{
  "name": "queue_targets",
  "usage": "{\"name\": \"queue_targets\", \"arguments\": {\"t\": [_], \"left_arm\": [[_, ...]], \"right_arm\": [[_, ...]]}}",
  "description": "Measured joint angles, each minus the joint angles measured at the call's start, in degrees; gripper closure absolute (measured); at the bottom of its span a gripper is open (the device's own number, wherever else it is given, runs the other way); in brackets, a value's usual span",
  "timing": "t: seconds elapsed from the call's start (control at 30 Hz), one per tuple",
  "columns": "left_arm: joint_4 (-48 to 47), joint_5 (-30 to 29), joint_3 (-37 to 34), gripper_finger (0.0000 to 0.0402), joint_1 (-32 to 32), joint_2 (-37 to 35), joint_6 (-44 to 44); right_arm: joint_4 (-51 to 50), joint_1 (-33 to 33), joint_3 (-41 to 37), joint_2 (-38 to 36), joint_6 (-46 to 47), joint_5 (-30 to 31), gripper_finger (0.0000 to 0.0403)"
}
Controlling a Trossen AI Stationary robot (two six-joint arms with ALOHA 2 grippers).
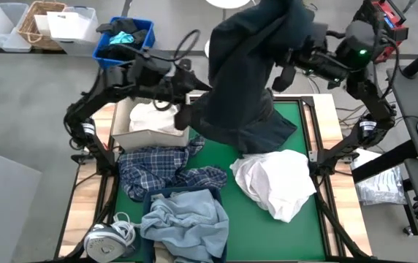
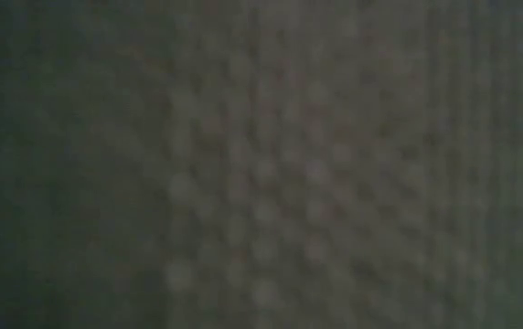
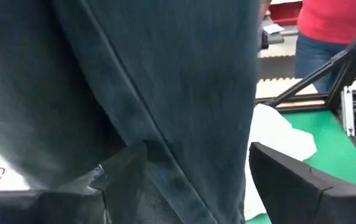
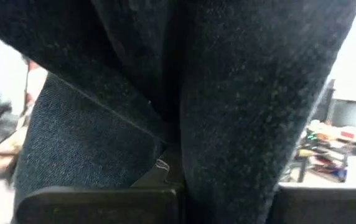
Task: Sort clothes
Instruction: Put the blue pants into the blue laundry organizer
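Both end effectors are buried in the raised navy piece [image 1: 249, 80] above the worktop's [image 1: 300, 120] far edge; their grip can't be told; low view blocked by cloth

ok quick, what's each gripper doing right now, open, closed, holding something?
Left gripper: open, fingers either side of the hanging dark navy denim garment.
Right gripper: shut on that garment, holding it up above the green table mat.

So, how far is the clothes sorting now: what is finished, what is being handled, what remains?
Looks done: a white garment lies in the cardboard box, and light blue denim in the blue bin. In hand: the dark navy garment, lifted above the green mat between both arms. Left: the plaid shirt and the white shirt, loose on the mat.
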Motion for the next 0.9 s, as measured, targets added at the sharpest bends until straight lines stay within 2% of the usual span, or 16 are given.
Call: {"name": "queue_targets", "arguments": {"t": [0.13,0.3,0.43,0.53,0.6,0.67,0.8,0.83,0.9], "left_arm": [[2.4,0.1,0.0,0.0143,0.0,2.9,-1.6],[9.3,0.0,0.0,0.0143,0.0,5.9,-3.5],[12.1,-6.4,0.0,0.0144,0.0,8.2,-4.6],[13.2,-7.9,0.0,0.0160,0.0,9.5,-3.1],[13.9,-8.1,0.0,0.0189,-0.3,10.2,-2.7],[14.5,-8.1,0.0,0.0234,-0.8,10.7,-1.9],[14.3,-8.3,0.0,0.0367,-1.5,10.8,-0.1],[14.3,-8.3,0.0,0.0383,-1.8,10.7,-0.1],[14.4,-8.1,0.1,0.0386,-2.4,10.0,0.0]], "right_arm": [[2.4,0.0,1.6,0.2,0.7,3.5,0.0384],[2.5,0.0,2.8,0.9,0.8,3.7,0.0385],[2.5,0.6,3.4,1.5,3.9,3.6,0.0385],[3.0,1.1,3.6,1.5,3.8,3.7,0.0385],[3.2,1.1,3.6,1.4,3.8,3.7,0.0385],[2.8,1.1,3.6,1.4,3.7,5.4,0.0385],[1.4,1.1,3.6,1.4,3.3,10.9,0.0385],[0.9,1.1,3.6,1.4,3.7,12.5,0.0385],[-1.5,1.1,3.7,1.0,3.7,16.9,0.0385]]}}
